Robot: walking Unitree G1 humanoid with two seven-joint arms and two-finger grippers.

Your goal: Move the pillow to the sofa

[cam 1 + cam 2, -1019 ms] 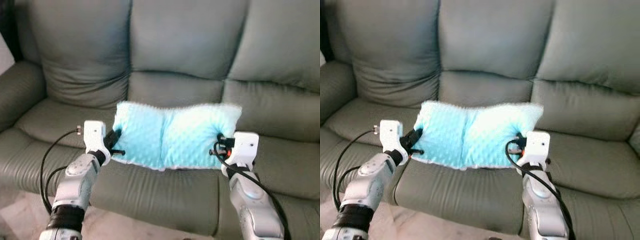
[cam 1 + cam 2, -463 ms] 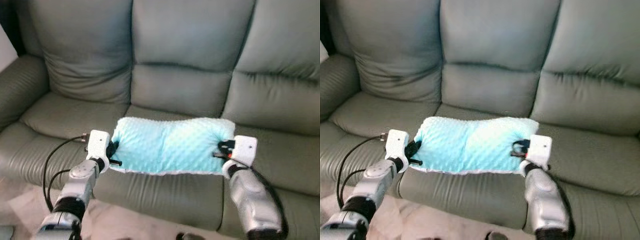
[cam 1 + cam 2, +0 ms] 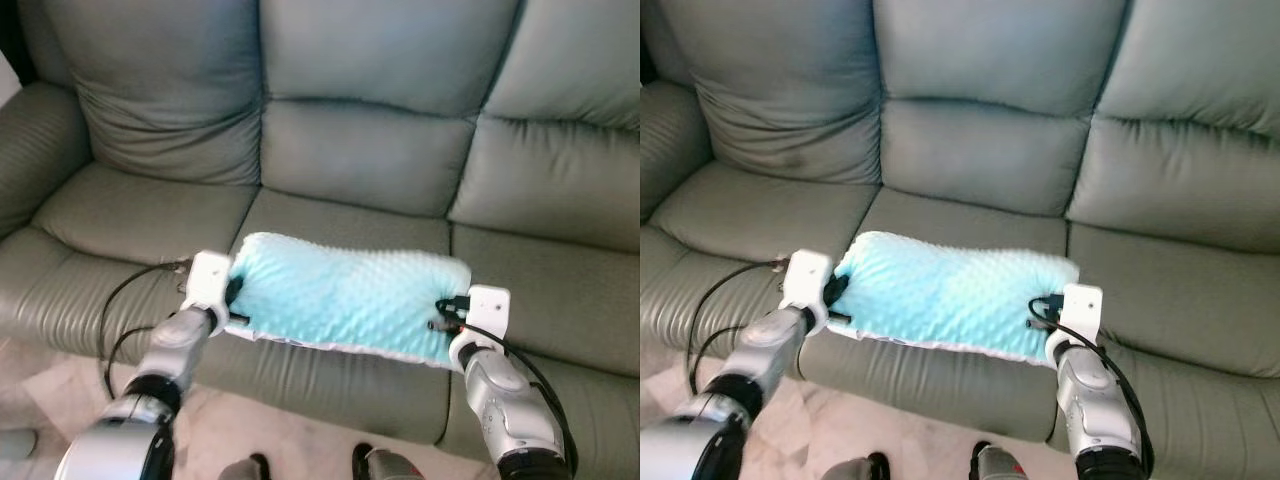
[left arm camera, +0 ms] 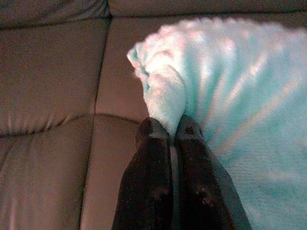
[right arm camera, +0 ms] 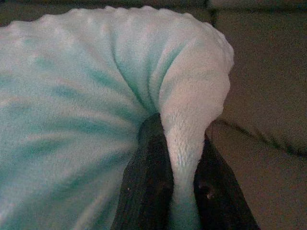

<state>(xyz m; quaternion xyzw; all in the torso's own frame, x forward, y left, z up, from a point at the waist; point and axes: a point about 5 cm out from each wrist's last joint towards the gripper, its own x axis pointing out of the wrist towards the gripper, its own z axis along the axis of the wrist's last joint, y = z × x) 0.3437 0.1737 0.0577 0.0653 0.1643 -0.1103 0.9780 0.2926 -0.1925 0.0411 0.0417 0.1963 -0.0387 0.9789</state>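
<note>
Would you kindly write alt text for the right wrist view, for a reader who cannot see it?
The right gripper has its two black fingers pinched shut on a bunched corner of a fluffy, dimpled turquoise pillow. Beyond the pillow lies the grey-green leather sofa seat.

A grey-green leather sofa [image 3: 360, 160] spans the room ahead, three seats wide, with plump back cushions and a rounded armrest at the far left. Above its middle seat cushion, toward the near edge, two grippers hold up a light turquoise dotted pillow [image 3: 345, 295], stretched lengthwise from left to right. Its near edge hangs above the front of the seat. Below the sofa's front runs a pale marbled floor [image 3: 60, 400].
</note>
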